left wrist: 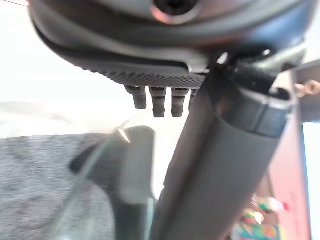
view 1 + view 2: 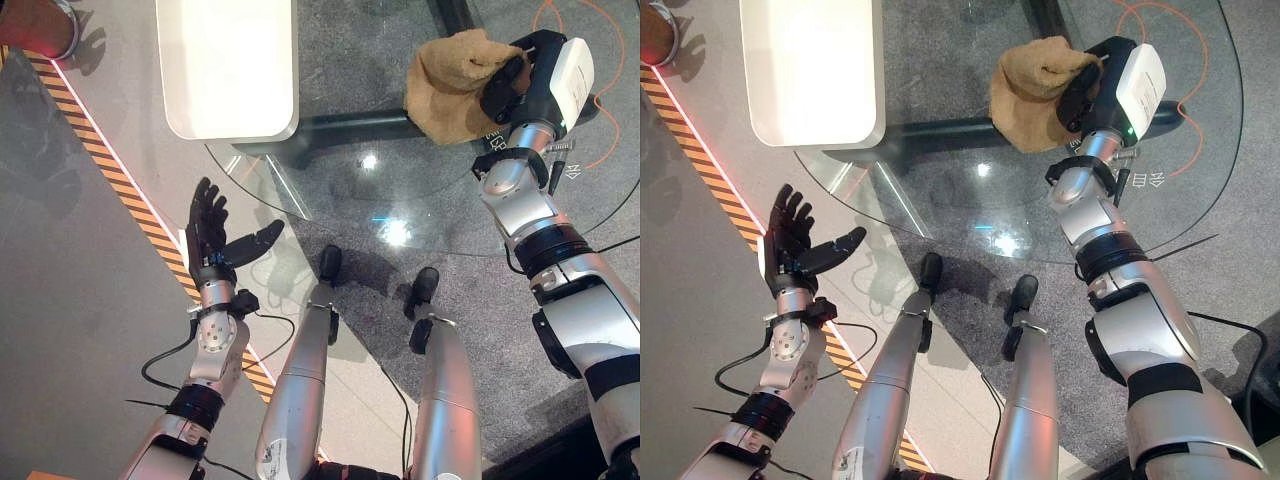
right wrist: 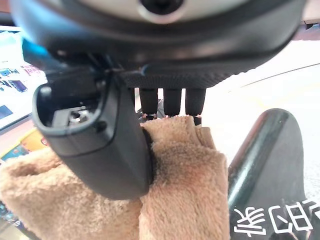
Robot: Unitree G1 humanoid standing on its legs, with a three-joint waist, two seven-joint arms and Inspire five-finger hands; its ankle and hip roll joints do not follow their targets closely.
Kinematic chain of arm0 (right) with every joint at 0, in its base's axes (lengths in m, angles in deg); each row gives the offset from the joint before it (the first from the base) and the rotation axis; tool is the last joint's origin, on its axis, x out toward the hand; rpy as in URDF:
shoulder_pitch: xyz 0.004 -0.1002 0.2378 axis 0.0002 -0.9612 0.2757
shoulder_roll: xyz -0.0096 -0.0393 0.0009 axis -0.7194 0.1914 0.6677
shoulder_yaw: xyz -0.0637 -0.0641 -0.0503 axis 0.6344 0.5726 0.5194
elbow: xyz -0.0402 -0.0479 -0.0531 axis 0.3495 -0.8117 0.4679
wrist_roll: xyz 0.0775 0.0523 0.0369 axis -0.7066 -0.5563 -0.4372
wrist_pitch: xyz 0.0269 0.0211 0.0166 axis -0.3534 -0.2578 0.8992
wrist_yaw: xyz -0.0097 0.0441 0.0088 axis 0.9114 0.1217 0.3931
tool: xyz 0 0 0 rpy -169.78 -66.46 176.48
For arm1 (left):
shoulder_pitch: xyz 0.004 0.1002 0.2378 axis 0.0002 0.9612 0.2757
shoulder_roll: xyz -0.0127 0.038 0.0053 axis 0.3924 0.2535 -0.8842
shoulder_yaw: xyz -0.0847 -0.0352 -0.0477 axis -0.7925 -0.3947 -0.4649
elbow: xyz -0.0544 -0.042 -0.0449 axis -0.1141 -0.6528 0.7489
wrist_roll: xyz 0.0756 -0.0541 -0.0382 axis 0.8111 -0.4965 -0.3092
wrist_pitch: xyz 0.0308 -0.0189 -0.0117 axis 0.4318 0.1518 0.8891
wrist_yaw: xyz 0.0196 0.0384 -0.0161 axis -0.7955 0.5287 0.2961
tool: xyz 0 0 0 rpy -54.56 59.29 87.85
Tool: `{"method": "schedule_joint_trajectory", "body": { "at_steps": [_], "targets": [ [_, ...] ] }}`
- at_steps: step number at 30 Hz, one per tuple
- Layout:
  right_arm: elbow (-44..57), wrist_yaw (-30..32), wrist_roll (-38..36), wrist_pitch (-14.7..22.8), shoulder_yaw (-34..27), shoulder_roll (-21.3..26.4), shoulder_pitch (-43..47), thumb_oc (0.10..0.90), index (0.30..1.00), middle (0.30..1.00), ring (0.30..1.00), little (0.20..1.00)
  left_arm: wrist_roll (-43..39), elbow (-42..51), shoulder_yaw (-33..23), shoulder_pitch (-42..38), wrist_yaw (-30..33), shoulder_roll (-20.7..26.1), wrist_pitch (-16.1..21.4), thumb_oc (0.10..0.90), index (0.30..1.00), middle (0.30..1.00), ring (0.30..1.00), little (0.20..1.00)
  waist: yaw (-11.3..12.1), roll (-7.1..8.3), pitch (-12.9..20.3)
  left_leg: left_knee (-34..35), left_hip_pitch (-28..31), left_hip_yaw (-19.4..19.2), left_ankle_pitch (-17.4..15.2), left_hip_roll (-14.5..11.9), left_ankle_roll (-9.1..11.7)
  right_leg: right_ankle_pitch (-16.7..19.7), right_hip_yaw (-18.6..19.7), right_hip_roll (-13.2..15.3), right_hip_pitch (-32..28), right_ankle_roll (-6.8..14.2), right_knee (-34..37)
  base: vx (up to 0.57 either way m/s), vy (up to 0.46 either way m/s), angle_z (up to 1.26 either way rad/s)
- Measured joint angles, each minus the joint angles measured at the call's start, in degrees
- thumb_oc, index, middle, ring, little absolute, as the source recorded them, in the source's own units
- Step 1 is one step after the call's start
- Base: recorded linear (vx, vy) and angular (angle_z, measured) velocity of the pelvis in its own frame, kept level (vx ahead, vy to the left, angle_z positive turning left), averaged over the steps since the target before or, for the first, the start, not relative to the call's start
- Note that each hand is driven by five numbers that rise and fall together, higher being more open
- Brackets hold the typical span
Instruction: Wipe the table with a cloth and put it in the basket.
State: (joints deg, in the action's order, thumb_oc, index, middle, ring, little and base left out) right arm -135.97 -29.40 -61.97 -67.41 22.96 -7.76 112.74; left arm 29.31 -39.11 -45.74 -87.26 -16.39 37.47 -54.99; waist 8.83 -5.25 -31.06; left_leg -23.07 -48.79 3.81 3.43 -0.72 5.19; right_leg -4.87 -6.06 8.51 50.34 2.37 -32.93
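**Cloth Held Over the Glass Table**

The work surface is a round glass table standing on grey carpet; its dark base bars are visible through the glass. A strip of yellow-and-black hazard tape runs diagonally across the floor at about 9 o'clock in the head views.

1. Basket: a white, rounded-corner basket sits at 11 o'clock, overlapping the table edge. No cloth is visible inside it.

2. Cloth: the tan, fleecy cloth is at 1 o'clock, over the glass and well apart from the basket. It is bunched into a loose lump, not spread flat.

3. Right hand: the right hand is extended to 1 o'clock and is grasping the cloth. In the right wrist view the thumb presses into the pile while the fingertips curl over the top fold (contact on both sides).

4. Left hand: the left hand hovers at 8 o'clock, beside the near table edge and above the floor. Its fingers are straight and spread, the thumb extended sideways; it is released and touches nothing.

5. An orange cable loops on the floor at 2 o'clock.
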Motion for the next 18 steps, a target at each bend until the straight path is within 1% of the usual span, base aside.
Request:
{"method": "schedule_joint_trajectory", "body": {
  "at_steps": [6, 10, 13, 18],
  "targets": [
    [0.3, 0.0, 0.1, 0.2, -0.9, 0.0, -0.1, 0.1, 0.3, 0.3, 0.3, 0.2, 3.9, 4.9, -0.1, -3.2, 1.7, 3.4, 0.0, 0.8, 0.9, 0.9, 0.9, 0.9, 0.2, 0.01, 0.0, 0.0, 0.0, 0.0, 0.0, 0.0, 0.0, 0.0, 0.0, 0.0, -0.1, 0.0, 0.1, 0.0, 0.0, 0.0],
    [4.1, 0.0, 0.3, 1.2, -2.0, 0.0, -2.7, 0.1, 0.3, 0.3, 0.3, 0.2, 7.2, 6.0, -0.1, -6.3, 2.2, 5.7, 0.0, 0.8, 0.9, 0.9, 0.9, 0.9, 0.1, 0.03, 0.0, 0.0, 0.0, 0.0, 0.0, 0.0, 0.0, 0.0, 0.0, 0.0, -0.1, 0.0, 0.1, 0.0, 0.0, 0.0],
    [6.0, 0.0, 0.9, 1.7, -2.0, 0.0, -4.3, 0.1, 0.3, 0.3, 0.3, 0.2, 11.4, 6.6, -0.1, -8.3, 3.5, 7.0, -0.1, 0.8, 0.9, 0.9, 0.9, 0.9, -0.1, 0.07, 0.0, -0.1, -0.1, 0.0, 0.0, 0.0, 0.0, 0.0, 0.0, -0.1, -0.1, 0.0, 0.1, 0.0, 0.0, 0.0],
    [11.9, -0.3, 2.6, 2.3, -2.0, -0.2, -6.6, 0.1, 0.3, 0.3, 0.3, 0.2, 15.9, 6.7, -0.2, -10.9, 4.4, 8.9, -0.2, 0.8, 0.9, 0.9, 0.9, 0.9, -1.5, 0.22, -0.1, -0.2, -0.3, 0.0, -0.1, 0.0, -0.1, 0.1, 0.0, -0.1, -0.1, 0.2, 0.2, 0.0, 0.0, 0.0]
  ]
}}
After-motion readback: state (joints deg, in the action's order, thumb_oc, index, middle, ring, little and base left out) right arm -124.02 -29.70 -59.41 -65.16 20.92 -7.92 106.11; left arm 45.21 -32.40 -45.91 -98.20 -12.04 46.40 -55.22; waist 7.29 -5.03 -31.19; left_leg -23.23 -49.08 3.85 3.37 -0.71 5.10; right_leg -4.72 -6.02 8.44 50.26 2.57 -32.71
